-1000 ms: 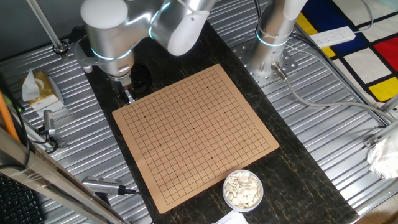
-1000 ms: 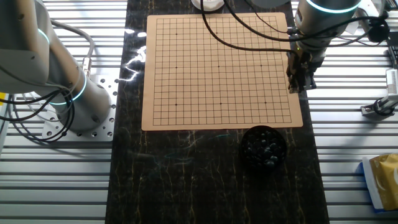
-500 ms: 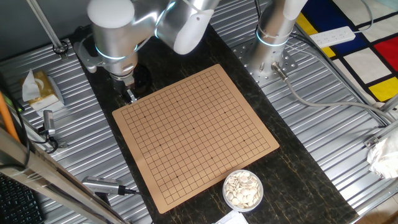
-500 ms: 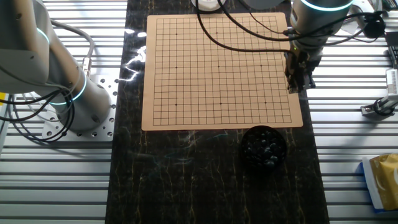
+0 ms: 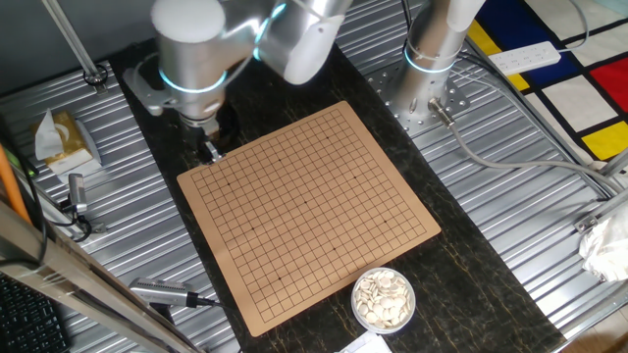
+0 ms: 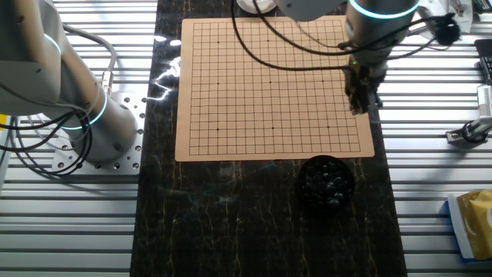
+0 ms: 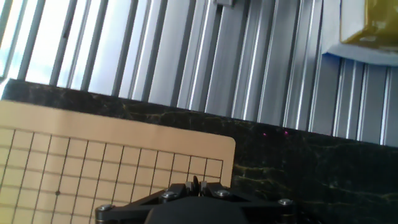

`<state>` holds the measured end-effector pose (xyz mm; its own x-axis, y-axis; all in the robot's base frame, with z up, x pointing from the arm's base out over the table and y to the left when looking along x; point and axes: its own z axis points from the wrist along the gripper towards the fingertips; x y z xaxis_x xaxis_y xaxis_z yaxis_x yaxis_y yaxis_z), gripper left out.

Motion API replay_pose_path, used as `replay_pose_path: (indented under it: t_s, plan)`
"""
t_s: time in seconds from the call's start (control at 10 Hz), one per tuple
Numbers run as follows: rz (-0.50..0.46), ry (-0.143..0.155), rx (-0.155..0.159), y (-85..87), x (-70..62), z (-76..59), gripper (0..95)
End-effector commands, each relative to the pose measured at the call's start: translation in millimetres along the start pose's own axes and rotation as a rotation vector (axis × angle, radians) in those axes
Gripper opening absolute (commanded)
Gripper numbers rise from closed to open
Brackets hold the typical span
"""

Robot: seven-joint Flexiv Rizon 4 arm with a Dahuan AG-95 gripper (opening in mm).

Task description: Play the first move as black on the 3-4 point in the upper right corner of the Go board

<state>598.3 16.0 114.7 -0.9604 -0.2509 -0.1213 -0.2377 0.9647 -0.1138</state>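
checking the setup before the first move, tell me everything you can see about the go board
The go board is a thin, flat, light-brown square with rounded corners, printed with a black line grid and small star dots. It lies flat on a dark marbled mat, and no stones show on it. The gripper hangs over its edge near one corner. A bowl of black stones sits just off that side; a bowl of white stones sits by the opposite side.

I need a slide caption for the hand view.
Gripper pinching a black stone above the Go board corner.
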Motion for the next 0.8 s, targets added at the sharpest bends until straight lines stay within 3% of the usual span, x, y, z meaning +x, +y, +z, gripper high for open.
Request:
replay_pose_path:
  t_s: [0.1, 0.4, 0.8]
  plan:
    - [0.019, 0.021, 0.004, 10.3, -4.0, 9.4, 0.0]
    - [-0.005, 0.077, -0.019, 11.6, 6.0, 26.0, 0.0]
    - [0.004, 0.093, -0.004, 14.7, 16.7, 43.0, 0.0]
